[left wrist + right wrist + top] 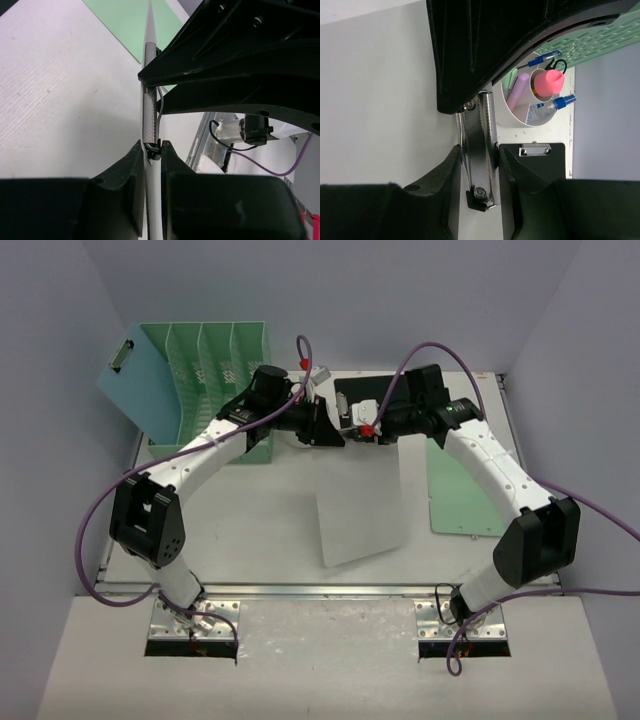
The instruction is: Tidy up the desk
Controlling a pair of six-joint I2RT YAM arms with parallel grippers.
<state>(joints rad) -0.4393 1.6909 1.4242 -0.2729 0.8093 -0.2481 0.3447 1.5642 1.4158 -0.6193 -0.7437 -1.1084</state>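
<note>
A white clipboard (pixel 360 502) hangs tilted above the desk (pixel 255 540), held up at its top edge between both arms. My left gripper (pixel 333 430) (pixel 151 148) is shut on the thin board, seen edge-on just below the metal clip (pixel 149 117). My right gripper (pixel 364 429) (pixel 479 150) faces it and is shut on that same metal clip (pixel 481 145), squeezing it from both sides. In the left wrist view the right gripper's black body (pixel 240 60) fills the upper right.
A mint-green file rack (pixel 205 390) stands at the back left with a blue clipboard (pixel 133 380) leaning against it. A green board (pixel 465 495) lies flat at the right. A black clipboard (pixel 542 157) and a white cup of pens (pixel 532 97) sit behind the grippers.
</note>
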